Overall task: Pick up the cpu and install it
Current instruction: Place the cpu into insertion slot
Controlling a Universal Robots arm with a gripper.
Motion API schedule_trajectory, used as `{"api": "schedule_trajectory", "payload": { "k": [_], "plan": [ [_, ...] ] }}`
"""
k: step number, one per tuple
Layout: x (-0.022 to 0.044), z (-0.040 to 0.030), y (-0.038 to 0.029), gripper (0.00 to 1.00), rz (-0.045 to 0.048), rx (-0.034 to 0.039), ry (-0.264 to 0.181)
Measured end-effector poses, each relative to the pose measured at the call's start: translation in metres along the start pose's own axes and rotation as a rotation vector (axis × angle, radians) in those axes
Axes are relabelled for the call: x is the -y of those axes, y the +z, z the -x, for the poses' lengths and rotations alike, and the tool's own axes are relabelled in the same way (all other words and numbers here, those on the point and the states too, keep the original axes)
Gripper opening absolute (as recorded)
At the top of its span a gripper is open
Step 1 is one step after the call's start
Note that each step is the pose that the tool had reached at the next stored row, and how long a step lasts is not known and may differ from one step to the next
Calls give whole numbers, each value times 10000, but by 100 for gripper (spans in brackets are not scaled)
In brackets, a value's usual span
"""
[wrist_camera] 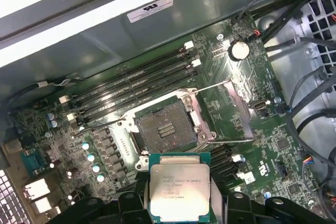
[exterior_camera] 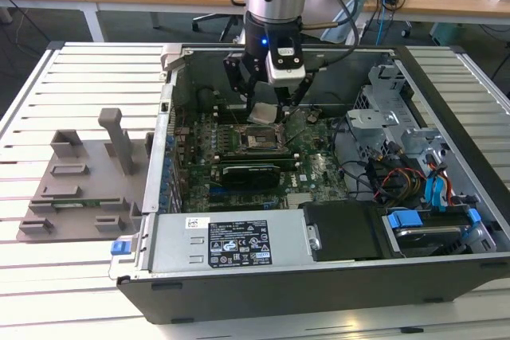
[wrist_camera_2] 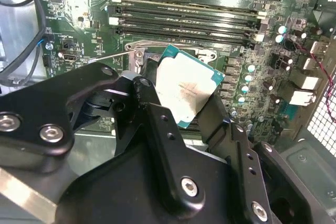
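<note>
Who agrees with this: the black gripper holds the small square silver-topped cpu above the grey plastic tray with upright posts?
Not quite. The black gripper does hold the small square silver-topped cpu, but above the green motherboard inside the computer case, close to the empty black socket frame, not above the tray. The first wrist view shows this.

Open computer case (exterior_camera: 239, 280), grey tray (exterior_camera: 92, 189)
</note>
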State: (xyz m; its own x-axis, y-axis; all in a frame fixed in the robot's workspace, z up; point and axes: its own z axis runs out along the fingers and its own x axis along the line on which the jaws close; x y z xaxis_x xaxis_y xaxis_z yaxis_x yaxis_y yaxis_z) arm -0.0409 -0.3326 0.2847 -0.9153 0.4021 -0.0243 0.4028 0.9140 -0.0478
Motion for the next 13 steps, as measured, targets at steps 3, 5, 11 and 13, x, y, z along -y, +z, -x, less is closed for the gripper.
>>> {"api": "schedule_trajectory", "payload": {
  "k": [3,5,11,13],
  "plan": [
    [0,0,0,55,-4,-9,195],
    [0,0,1,55,-7,-16,333],
    [0,0,1,55,-15,-32,651],
    [0,0,1,55,-18,-36,749]
  ]
}}
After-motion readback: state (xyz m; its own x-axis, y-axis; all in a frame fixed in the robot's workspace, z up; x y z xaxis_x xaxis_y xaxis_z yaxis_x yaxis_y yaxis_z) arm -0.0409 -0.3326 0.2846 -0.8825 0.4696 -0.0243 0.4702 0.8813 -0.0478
